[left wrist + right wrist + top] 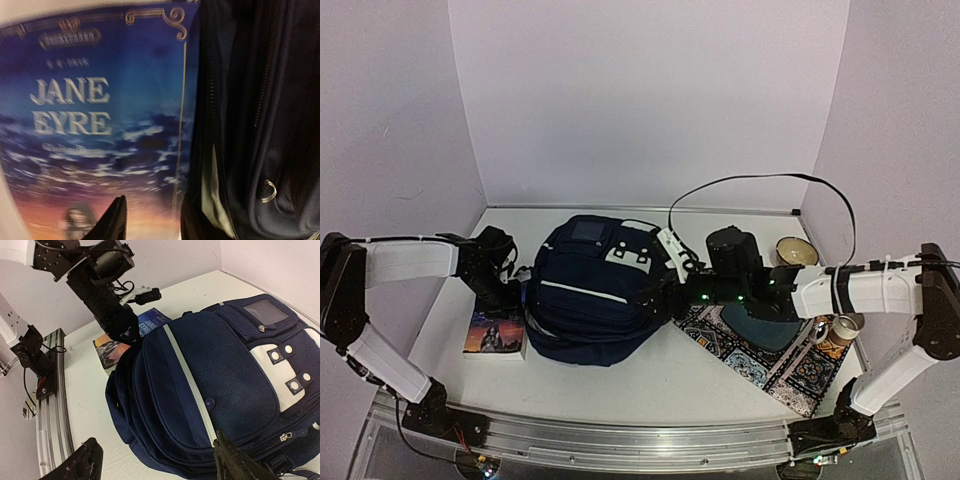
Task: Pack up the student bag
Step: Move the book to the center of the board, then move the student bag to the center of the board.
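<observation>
Rail (620, 445): along near edge of desk, both arm bases bolted to it.

Mat (790, 375): patterned, flat at near right corner, set at an angle. Carries a dark round item (770, 328), partly hidden by right arm, and a small cup (842, 330) at its right edge.

Book (495, 332): flat near left edge of desk, cover up, title "JANE EYRE" legible. Right edge tucked against left side of bag.

Left gripper (152, 222): pointed down at right margin of book cover, right beside bag. Jaws partly apart, only cover showing in the gap. Left fingertip (116, 220) over cover; the other hard to tell from dark bag fabric.

Bag (585, 295): middle of desk, slightly left of centre, lying with front up. Navy, white stripe across front, white patches and grey-blue square panel at the end toward far edge. Right side close to mat, touching or not cannot tell.

Right gripper (160, 467): low at right side of bag, pointing left. Jaws wide apart, clamped on nothing; one finger before bag, the other off it over bare desk.

Bowl (797, 250): pale, upright, at far right corner, behind right arm.

Cable (750, 180): black, arcing from right arm in front of back wall.
</observation>
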Available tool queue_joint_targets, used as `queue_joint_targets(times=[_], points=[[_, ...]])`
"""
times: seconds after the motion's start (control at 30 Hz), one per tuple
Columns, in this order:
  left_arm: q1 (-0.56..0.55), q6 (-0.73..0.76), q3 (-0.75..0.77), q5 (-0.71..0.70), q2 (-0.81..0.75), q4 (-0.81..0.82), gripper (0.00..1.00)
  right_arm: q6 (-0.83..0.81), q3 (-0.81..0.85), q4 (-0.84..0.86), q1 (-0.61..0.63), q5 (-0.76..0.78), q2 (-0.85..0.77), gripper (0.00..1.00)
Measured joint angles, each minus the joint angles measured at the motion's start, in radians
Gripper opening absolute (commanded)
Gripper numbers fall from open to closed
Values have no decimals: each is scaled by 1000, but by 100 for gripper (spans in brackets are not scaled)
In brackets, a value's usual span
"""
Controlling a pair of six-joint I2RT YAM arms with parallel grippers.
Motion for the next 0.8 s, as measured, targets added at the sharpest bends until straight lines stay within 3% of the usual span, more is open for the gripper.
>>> queue_joint_targets(times=[0.2,0.43,0.6,0.8], points=[[8,-52,1,-78,-81,-48,57,1,-7,-4,32,23,0,77],[-121,-123,-12,-139,-58,-64,64,8,-18,-9,82,48,28,78],[-202,-183,-40,-170,-58,-62,68,7,-16,-10,155,46,103,76],[-215,-213,-59,-192,-92,-63,72,2,29,-12,248,-16,246,72]])
